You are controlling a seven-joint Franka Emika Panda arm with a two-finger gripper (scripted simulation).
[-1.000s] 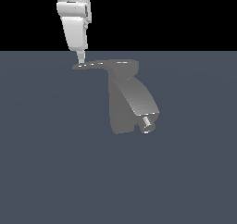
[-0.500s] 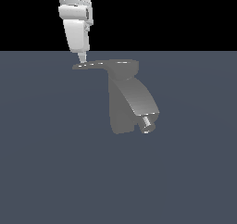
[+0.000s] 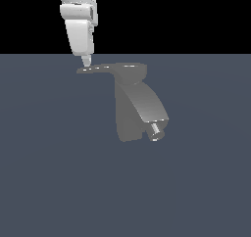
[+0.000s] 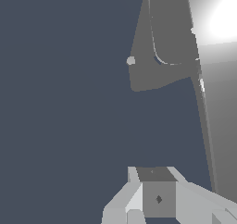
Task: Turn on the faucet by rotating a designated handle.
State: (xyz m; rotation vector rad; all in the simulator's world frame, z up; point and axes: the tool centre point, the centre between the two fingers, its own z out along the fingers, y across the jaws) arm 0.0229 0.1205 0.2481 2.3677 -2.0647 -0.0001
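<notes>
The grey faucet [image 3: 131, 108] stands upright mid-scene, its broad spout curving down toward the exterior view's right and ending in a ribbed silver nozzle [image 3: 156, 131]. The handle [image 3: 95, 68] is a thin flat blade reaching from the round top cap toward the exterior view's left. My gripper [image 3: 86, 61] hangs vertically over the blade's outer end, its fingers pressed together into one narrow tip at or just above the blade. In the wrist view the fingers [image 4: 157, 199] are together with nothing between them. The handle [image 4: 222, 126] runs alongside them, with the spout [image 4: 159, 38] and nozzle [image 4: 131, 60] beyond.
A flat dark blue-grey floor [image 3: 59, 182] surrounds the faucet, with black background above its far edge. No other objects are in view.
The gripper tip has shifted only very slightly near the blade's end. The handle and faucet look the same as before.
</notes>
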